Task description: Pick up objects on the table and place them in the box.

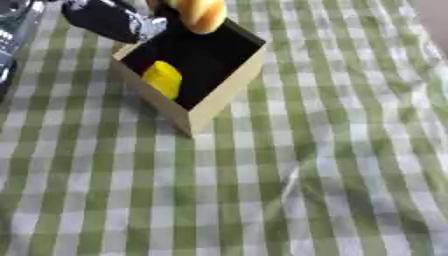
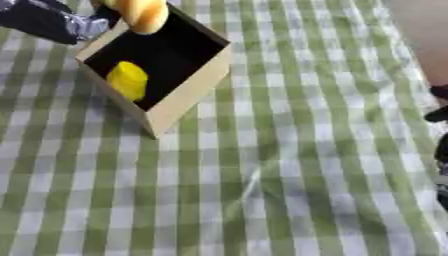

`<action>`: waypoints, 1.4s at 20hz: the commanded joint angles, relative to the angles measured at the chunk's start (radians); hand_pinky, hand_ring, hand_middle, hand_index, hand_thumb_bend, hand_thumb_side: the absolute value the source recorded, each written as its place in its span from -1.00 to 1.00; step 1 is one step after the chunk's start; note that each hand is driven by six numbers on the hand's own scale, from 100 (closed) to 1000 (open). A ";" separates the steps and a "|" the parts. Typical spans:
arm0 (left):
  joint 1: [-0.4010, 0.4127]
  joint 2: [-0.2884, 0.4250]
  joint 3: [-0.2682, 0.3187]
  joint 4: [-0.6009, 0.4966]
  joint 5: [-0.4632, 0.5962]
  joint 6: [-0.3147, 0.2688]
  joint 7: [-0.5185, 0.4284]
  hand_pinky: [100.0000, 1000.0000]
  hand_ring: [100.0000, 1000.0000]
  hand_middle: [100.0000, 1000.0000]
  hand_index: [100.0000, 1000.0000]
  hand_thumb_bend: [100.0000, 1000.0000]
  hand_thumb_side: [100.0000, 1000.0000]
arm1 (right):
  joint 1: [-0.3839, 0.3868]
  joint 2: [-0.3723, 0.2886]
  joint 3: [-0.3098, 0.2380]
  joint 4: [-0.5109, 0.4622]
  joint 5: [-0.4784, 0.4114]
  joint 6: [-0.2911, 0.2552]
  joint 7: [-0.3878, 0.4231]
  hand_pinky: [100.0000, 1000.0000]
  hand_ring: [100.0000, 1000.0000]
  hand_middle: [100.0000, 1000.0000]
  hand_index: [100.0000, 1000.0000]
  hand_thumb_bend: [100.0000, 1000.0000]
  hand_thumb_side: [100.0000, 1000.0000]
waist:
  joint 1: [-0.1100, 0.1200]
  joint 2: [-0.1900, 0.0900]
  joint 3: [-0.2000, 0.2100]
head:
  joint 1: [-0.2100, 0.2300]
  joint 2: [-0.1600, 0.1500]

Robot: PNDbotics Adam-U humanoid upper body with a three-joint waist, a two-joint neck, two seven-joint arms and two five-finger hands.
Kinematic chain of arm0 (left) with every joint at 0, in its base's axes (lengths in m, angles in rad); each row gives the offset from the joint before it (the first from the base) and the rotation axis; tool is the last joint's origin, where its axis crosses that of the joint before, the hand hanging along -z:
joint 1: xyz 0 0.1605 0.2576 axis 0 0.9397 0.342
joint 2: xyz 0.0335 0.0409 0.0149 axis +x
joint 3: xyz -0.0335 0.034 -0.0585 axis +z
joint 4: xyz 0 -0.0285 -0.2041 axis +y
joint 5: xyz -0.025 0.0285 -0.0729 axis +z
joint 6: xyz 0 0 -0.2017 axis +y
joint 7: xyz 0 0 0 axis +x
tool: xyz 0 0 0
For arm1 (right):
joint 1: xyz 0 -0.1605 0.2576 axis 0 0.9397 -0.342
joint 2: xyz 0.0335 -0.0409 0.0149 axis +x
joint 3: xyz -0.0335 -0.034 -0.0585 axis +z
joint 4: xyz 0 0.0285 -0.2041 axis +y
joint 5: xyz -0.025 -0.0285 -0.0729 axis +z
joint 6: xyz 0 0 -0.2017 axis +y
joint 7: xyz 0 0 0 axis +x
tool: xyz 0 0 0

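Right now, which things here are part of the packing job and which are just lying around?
Part of the job:
- box
- yellow object inside the box
- orange-yellow object over the box's far edge
- left arm

Just there:
- green checked tablecloth
- dark shapes at the right edge

The left arm [image 1: 105, 20] is a rounded, glossy black shell ending in a silver metal joint [image 1: 150, 25]. At the right eye view's right edge, small black finger parts of the right hand [image 2: 437, 115] show, blurred.
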 commanded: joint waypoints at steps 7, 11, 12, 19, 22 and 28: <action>-0.027 -0.056 0.013 0.236 -0.151 -0.053 0.057 0.26 0.15 0.04 0.26 -1.00 -1.00 | -0.010 -0.025 -0.010 -0.016 -0.034 -0.024 0.009 0.83 0.55 -0.04 0.60 -1.00 -0.06 | -0.008 -0.010 -0.015 | 0.022 -0.026; -0.027 -0.094 0.012 0.333 -0.210 -0.104 0.089 0.29 0.17 0.06 0.29 -1.00 -0.99 | -0.013 -0.021 -0.011 -0.016 -0.041 -0.023 0.009 0.83 0.55 -0.04 0.60 -1.00 -0.06 | -0.011 -0.007 -0.017 | 0.021 -0.029; -0.027 -0.106 0.012 0.356 -0.225 -0.118 0.098 0.30 0.18 0.07 0.31 -1.00 -0.98 | -0.014 -0.019 -0.011 -0.016 -0.042 -0.020 0.010 0.83 0.55 -0.04 0.60 -1.00 -0.06 | -0.011 -0.006 -0.017 | 0.021 -0.030; -0.037 -0.156 0.030 0.514 -0.330 -0.214 0.174 0.42 0.46 0.47 0.78 -0.84 -0.87 | -0.015 -0.003 -0.008 -0.016 -0.042 -0.004 0.022 0.83 0.55 -0.05 0.59 -1.00 -0.06 | -0.013 -0.002 -0.020 | 0.021 -0.035; -0.042 -0.153 0.032 0.525 -0.379 -0.229 0.200 0.52 0.59 0.60 0.93 -0.57 -0.53 | -0.014 0.002 -0.008 -0.016 -0.042 0.000 0.024 0.83 0.54 -0.06 0.58 -1.00 -0.06 | -0.013 -0.001 -0.018 | 0.017 -0.032; -0.044 -0.164 0.047 0.526 -0.461 -0.217 0.255 0.52 0.58 0.57 0.88 -0.71 -0.63 | -0.012 0.006 -0.004 -0.016 -0.042 0.010 0.029 0.83 0.54 -0.06 0.58 -1.00 -0.06 | -0.016 -0.005 -0.015 | 0.014 -0.027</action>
